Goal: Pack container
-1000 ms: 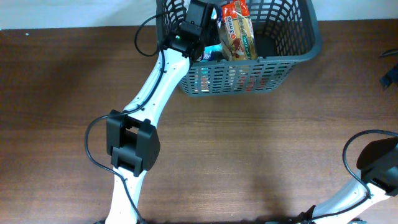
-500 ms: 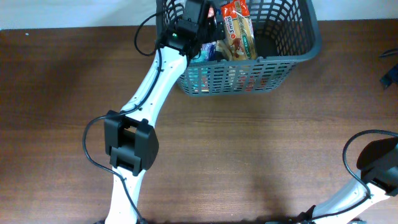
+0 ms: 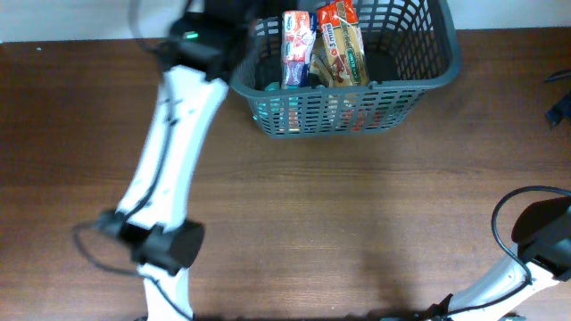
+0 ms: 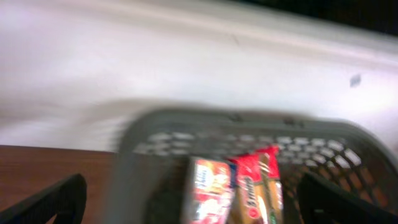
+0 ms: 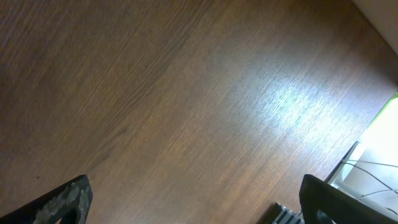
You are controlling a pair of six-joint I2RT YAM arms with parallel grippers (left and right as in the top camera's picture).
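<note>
The container (image 3: 419, 76), a dark grey lattice basket, stands at the table's far edge. Inside it a red-and-white packet (image 3: 297, 49) leans upright beside a red-and-tan packet (image 3: 343, 49). My left gripper (image 3: 219, 18) is blurred, just outside the basket's left rim, open and holding nothing. In the left wrist view its gripper (image 4: 193, 190) faces the container (image 4: 143, 180) and both packets, the red-and-white packet (image 4: 208, 193) nearer the middle. My right gripper (image 5: 196, 199) stands open over bare wood, nothing between its fingers.
The brown wooden table (image 3: 357, 214) stretches in front of the basket. The right arm (image 3: 540, 236) sits at the front right corner. A white wall (image 4: 186, 68) rises behind the basket. Cables (image 5: 373, 168) lie at the table's edge by the right gripper.
The left gripper opened, left the red-and-white packet in the basket and swung left, out over the basket's left rim. The right arm has not moved.
</note>
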